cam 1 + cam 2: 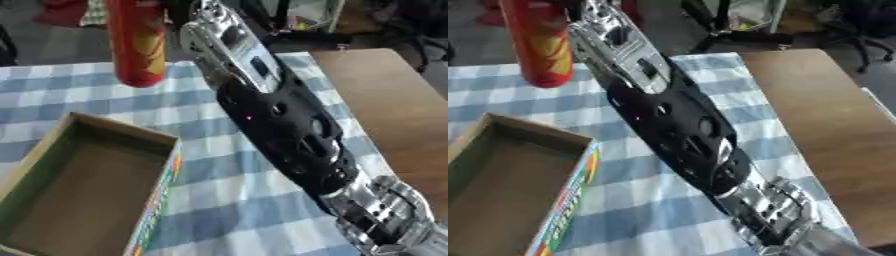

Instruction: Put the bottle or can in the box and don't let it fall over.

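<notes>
while the box (87, 185) sits open, red can (136, 42) hangs above tablecloth (236, 200).

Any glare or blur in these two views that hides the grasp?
Left eye view: bright glare on the silver forearm; the tall red can is soft, its top cut off by the frame. Right eye view: same softness; no hand shows, so the grasp cannot be judged.

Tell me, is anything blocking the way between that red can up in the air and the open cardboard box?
Nothing visible does. The red cylindrical can hangs upright above the blue-and-white checked tablecloth, up and to the right of the open brown cardboard box. The box looks empty, and only bare cloth lies between them. The robot's right arm stays off to the right.
</notes>
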